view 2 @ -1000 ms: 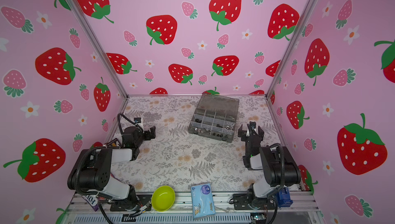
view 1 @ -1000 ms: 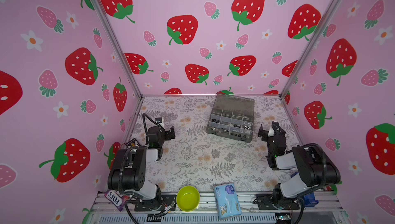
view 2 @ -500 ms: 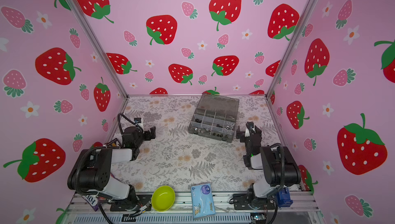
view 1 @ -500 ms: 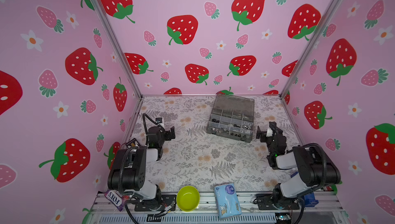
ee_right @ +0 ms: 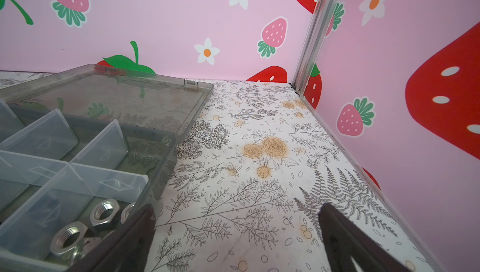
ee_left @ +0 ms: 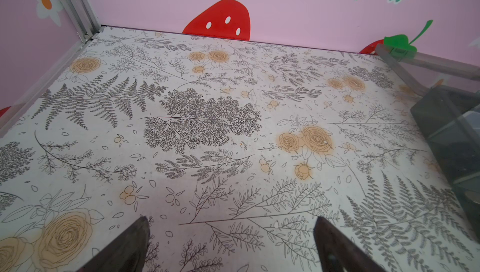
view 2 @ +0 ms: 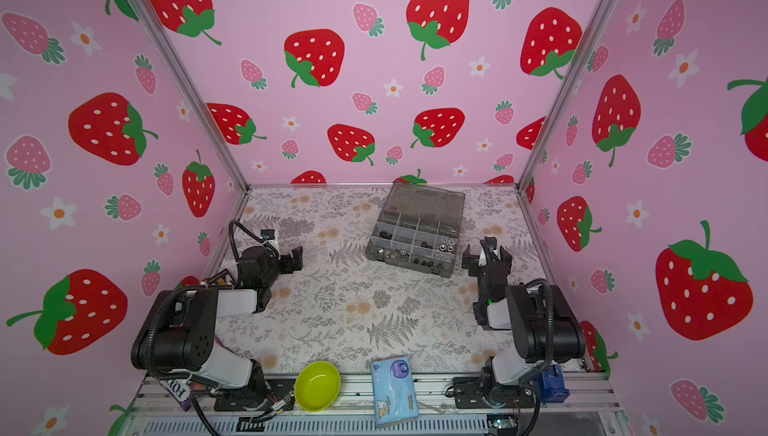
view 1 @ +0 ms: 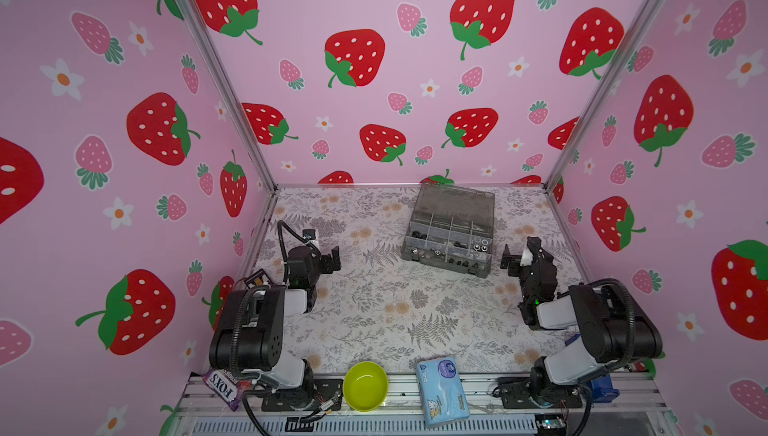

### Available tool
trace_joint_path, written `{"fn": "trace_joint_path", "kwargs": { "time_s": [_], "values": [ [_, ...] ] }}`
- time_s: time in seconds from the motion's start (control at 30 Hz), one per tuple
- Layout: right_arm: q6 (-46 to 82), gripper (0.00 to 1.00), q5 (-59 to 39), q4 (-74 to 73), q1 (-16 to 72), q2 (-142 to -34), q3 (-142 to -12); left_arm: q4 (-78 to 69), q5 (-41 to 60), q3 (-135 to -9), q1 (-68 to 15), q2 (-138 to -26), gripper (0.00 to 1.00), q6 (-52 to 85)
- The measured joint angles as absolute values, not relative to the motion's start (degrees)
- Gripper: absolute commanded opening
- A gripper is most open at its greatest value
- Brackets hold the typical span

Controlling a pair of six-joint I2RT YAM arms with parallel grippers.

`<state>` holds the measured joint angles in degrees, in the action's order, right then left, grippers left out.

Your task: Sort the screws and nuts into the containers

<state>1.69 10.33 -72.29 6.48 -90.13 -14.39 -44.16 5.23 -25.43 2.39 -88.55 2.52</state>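
The smoky-grey organizer box (view 1: 451,205) (view 2: 419,205) lies with its lid folded back, at the back right of the mat in both top views. Small black and silver screws and nuts (view 1: 457,246) (view 2: 424,249) sit in its containers (view 1: 444,258). In the right wrist view, silver hex nuts (ee_right: 105,212) lie in the corner compartment behind a divider wall (ee_right: 104,143). My right gripper (view 1: 519,249) (view 2: 484,251) (ee_right: 237,208) hangs open and empty just beside the box's right end. My left gripper (view 1: 323,246) (view 2: 282,246) (ee_left: 231,221) is open over bare mat, left of the box (ee_left: 452,133).
A lime-green bowl (view 1: 365,386), a blue tissue pack (view 1: 442,390) and a purple candy packet (view 1: 222,384) rest on the front rail. Pink strawberry walls close in the mat on three sides.
My right gripper has sunk slightly, still beside the box's right end. The left arm has not moved.
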Motion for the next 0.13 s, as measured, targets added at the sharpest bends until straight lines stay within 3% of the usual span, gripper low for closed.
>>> {"fn": "trace_joint_path", "kwargs": {
  "time_s": [0.13],
  "values": [
    [1.7, 1.00, 10.5, -72.3, 6.5, -90.1, -14.4, -43.8, 5.2, -25.4, 2.4, -88.6, 0.99, 2.5]
  ]
}}
